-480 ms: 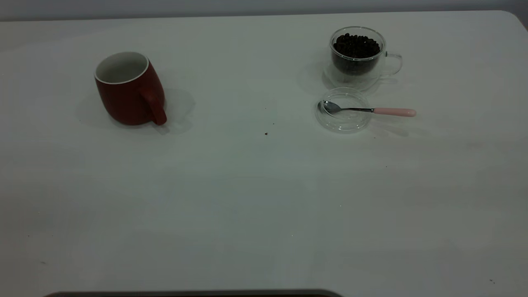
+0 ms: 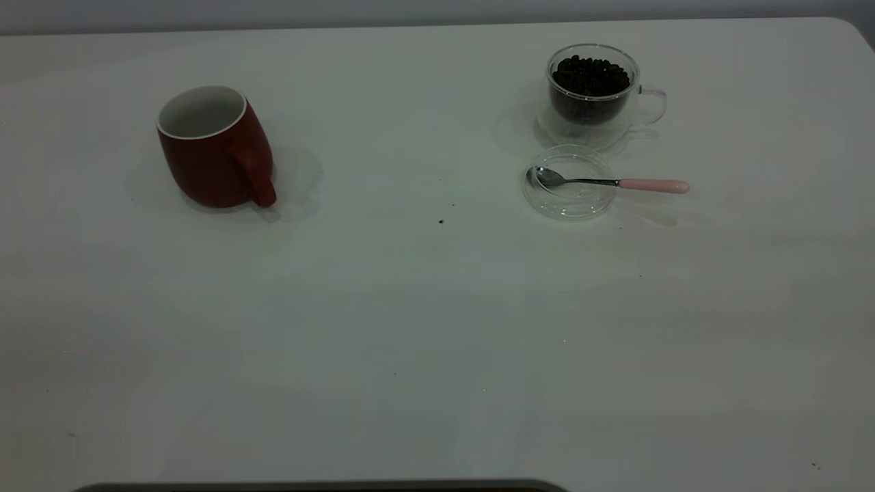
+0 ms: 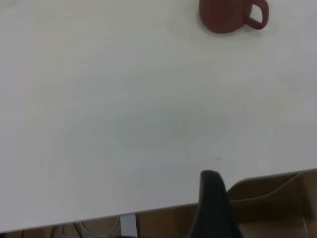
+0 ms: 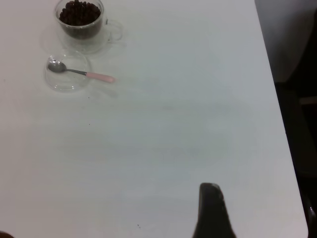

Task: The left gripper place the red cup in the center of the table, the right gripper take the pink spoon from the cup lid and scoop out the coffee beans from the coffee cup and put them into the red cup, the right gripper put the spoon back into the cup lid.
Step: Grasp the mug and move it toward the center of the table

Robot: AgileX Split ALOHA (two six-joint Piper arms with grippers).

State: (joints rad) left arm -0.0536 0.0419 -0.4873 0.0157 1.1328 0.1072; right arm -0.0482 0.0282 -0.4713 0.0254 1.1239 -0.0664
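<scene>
In the exterior view neither of my arms shows; only the table (image 2: 410,328) fills the frame. My left gripper (image 3: 213,208) appears only in its own wrist view, as a single dark tip hanging over the near edge of the tabletop. Whether it is released or clenched, I cannot tell. It holds nothing that I can see. My right gripper (image 4: 212,213) is the same: one black tip over bare white surface near the table's edge, well apart from everything. Here too I cannot tell its state.

The red cup (image 2: 213,154) stands in the upper left of the exterior frame, mouth up, its white inside bare, its loop handle turned toward the lower right. It sits well left of the table's middle. From my left wrist it shows far off, with open tabletop between it and me.

In the upper right of the exterior frame stands the coffee cup (image 2: 593,96), its clear handle pointing right. The coffee beans (image 2: 591,74) fill it nearly to the rim. Just below it in the frame lies the cup lid (image 2: 567,213), flat on the table, close to the cup's base. The pink spoon (image 2: 608,182) rests with its metal bowl inside the lid and its neck across the lid's right rim, the pink handle reaching out to the right.

A few dark specks (image 2: 441,221) lie near the middle of the frame, between the two cups.
</scene>
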